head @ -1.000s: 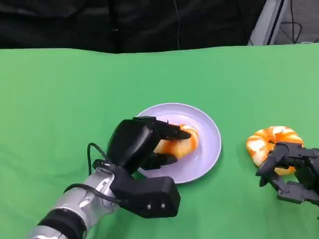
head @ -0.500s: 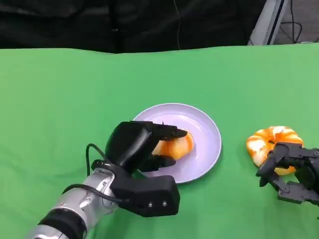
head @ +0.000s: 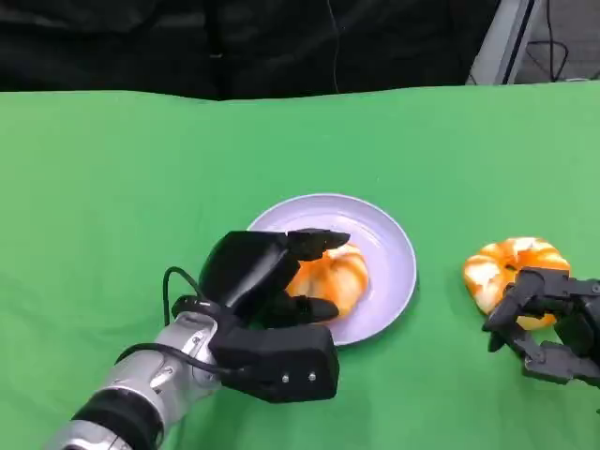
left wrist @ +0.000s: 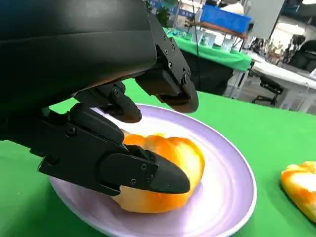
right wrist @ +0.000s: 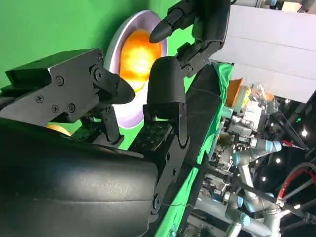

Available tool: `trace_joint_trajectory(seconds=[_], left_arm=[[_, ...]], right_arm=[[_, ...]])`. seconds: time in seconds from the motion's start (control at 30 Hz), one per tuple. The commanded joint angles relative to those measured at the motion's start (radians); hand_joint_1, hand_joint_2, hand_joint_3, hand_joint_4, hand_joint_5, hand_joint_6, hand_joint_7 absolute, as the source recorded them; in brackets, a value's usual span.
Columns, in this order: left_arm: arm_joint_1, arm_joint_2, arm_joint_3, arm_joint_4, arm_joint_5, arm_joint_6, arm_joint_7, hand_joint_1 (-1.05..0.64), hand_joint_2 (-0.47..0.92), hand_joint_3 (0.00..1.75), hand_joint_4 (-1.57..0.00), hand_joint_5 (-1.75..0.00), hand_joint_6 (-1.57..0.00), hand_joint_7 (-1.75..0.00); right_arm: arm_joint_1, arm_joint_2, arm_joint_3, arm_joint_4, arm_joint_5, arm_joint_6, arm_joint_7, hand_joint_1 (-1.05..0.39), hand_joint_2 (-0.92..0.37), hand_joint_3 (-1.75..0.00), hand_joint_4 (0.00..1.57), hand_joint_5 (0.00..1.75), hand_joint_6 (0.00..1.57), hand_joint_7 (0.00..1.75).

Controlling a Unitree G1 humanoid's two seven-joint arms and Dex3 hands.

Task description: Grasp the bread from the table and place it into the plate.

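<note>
An orange-glazed bread (head: pixel 330 278) lies on the lilac plate (head: pixel 394 246) at the table's middle. My left hand (head: pixel 258 277) hovers at the plate's near-left side, its fingers spread around the bread. In the left wrist view the upper fingers (left wrist: pixel 168 84) stand off above the bread (left wrist: pixel 170 168), while the thumb lies along its front on the plate (left wrist: pixel 232 197). A second, ring-shaped bread (head: pixel 514 264) sits on the cloth to the right. My right hand (head: pixel 553 323) hovers just in front of it, fingers apart, gripping nothing. The right wrist view shows the plate (right wrist: pixel 112 54) and the bread (right wrist: pixel 137 55) beyond my right hand (right wrist: pixel 98 98).
Green cloth covers the whole table (head: pixel 141 169); its far edge meets a dark background. Open cloth lies to the left of and behind the plate. Between the plate and the second bread is a narrow gap.
My left hand has stayed nearly in place and its fingers have loosened. More of the bread now shows, settled on the plate. The right hand has not moved.
</note>
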Motion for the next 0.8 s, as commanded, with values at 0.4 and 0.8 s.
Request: trace_joint_trajectory(seconds=[0.4,0.8], left_arm=[[-0.002,0.034,0.014,-0.036,-0.020,0.009,-0.007,-0.90,0.92,0.38,-0.57,0.00,-0.46,0.00],[0.075,0.087,0.077,-0.128,-0.068,-0.091,0.086,-0.77,0.92,0.31,-0.65,-0.02,-0.49,-0.01]], right_arm=[[0.009,-0.005,-0.002,-0.010,0.003,-0.004,-0.011,0.09,-0.68,-0.86,0.86,1.41,0.94,0.97],[0.010,-0.006,-0.002,-0.007,-0.008,-0.013,-0.020,0.10,-0.68,-0.86,0.87,1.41,0.93,1.02]])
